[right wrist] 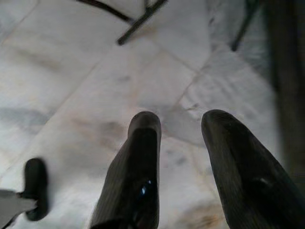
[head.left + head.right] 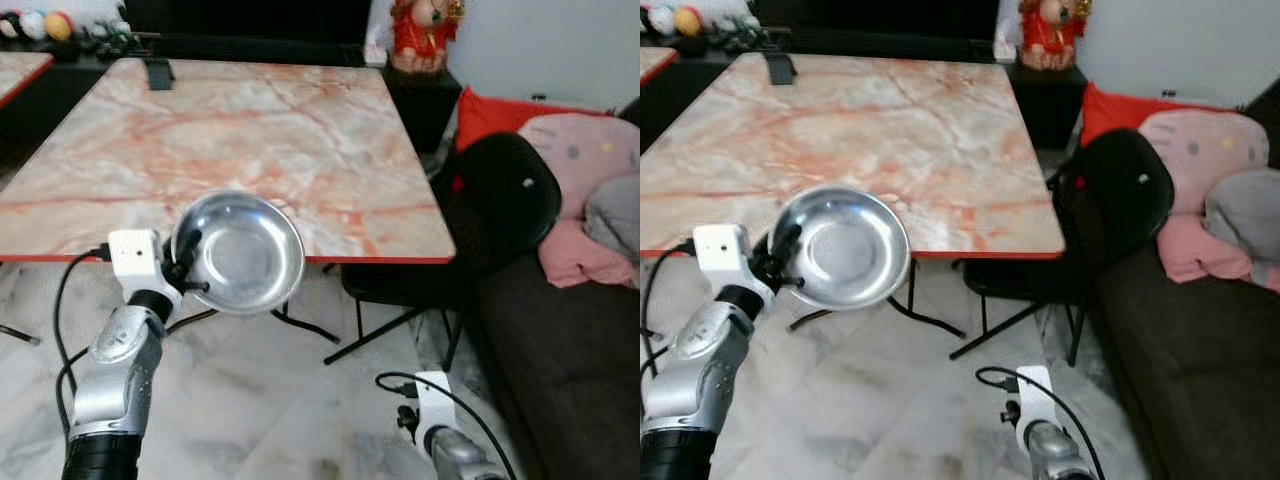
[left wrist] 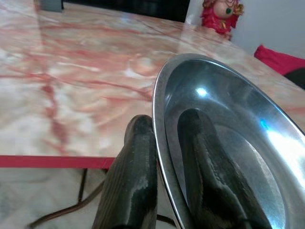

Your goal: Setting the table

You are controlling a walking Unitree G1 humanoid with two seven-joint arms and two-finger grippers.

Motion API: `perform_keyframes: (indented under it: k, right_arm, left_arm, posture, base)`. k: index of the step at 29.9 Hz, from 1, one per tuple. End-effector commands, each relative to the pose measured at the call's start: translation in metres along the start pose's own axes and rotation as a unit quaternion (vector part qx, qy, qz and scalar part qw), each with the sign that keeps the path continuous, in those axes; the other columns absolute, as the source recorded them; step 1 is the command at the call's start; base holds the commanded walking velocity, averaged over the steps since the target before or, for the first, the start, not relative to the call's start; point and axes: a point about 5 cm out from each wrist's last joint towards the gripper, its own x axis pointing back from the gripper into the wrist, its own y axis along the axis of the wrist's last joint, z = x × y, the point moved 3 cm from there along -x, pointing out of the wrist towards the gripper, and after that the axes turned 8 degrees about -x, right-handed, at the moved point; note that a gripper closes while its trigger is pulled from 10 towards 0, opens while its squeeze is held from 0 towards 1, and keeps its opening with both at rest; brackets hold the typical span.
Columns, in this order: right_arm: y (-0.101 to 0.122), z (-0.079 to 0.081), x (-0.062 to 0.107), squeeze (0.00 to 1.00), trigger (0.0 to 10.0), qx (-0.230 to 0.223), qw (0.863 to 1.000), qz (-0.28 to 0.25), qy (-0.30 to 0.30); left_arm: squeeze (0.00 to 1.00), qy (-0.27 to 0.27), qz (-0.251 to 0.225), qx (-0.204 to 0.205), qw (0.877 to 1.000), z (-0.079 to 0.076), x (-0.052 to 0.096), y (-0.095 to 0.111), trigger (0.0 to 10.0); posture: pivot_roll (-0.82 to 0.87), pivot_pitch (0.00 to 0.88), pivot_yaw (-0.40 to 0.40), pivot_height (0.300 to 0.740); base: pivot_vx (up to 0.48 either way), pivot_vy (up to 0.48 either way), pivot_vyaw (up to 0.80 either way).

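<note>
Left wrist view first. What does the left gripper [image 3: 164,157] have?
— It pinches the rim of a steel bowl [image 2: 240,252], one black finger [image 3: 131,176] outside the wall and the other inside the hollow.

— Where is the bowl against the marble table [image 2: 300,120]?
— At the table's near edge, tilted up on its side with the hollow facing the camera. Its upper part overlaps the tabletop and its lower part hangs past the red edge, over the floor [image 2: 260,400].

— What else is around the table?
— A black chair [image 2: 500,200] stands at its near right corner. Beyond the chair is a dark sofa [image 2: 560,340] with pink and red cushions [image 2: 575,150]. A red figurine [image 2: 422,30] sits past the table's far right corner, and a small dark object [image 2: 157,72] rests near its far edge.

— And the right gripper [image 1: 181,129]?
— It hangs low, in front of the table's near right corner, fingers parted with nothing between them, over pale floor tile.
</note>
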Motion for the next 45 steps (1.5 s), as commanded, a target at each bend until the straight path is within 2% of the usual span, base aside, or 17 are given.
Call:
perform_keyframes:
  k: [1,11,14,18,39,45]
  right_arm:
    - [0.001,0.003,0.000,0.00,10.0,-0.003,1.000,-0.001,0.004]
    - [0.001,0.003,0.000,0.00,10.0,-0.005,1.000,-0.003,0.005]
    - [0.001,0.003,0.000,0.00,10.0,-0.005,1.000,-0.002,0.007]
    - [0.001,0.004,0.000,0.00,10.0,-0.004,1.000,-0.002,0.008]
    - [0.001,0.004,0.000,0.00,10.0,-0.005,1.000,0.002,0.010]
    - [0.001,0.004,0.000,0.00,10.0,-0.004,1.000,0.002,0.010]
  left_arm:
    - [0.00,0.013,-0.015,0.005,1.000,0.009,-0.002,0.010,10.0]
    - [0.00,0.046,-0.018,0.019,0.999,0.016,-0.003,0.010,10.0]
    - [0.00,0.071,-0.023,0.021,0.997,0.027,-0.003,0.013,10.0]
    - [0.00,0.078,-0.029,0.020,0.996,0.032,-0.004,0.016,10.0]
    - [0.00,0.070,-0.039,0.027,0.996,0.028,-0.010,0.022,10.0]
    - [0.00,0.071,-0.048,0.051,0.995,0.030,-0.011,0.026,10.0]
  posture:
    - [0.01,0.000,-0.093,0.740]
    - [0.01,0.000,-0.091,0.740]
    - [0.01,0.000,-0.091,0.740]
    - [0.01,0.000,-0.091,0.740]
    - [0.01,0.000,-0.091,0.740]
    - [0.01,0.000,-0.091,0.740]
  base:
    - [0.000,0.000,0.00]
    - [0.000,0.000,0.00]
    - [0.180,0.000,0.00]
    - [0.308,0.000,0.00]
    - [0.331,0.000,0.00]
    - [0.000,0.000,0.00]
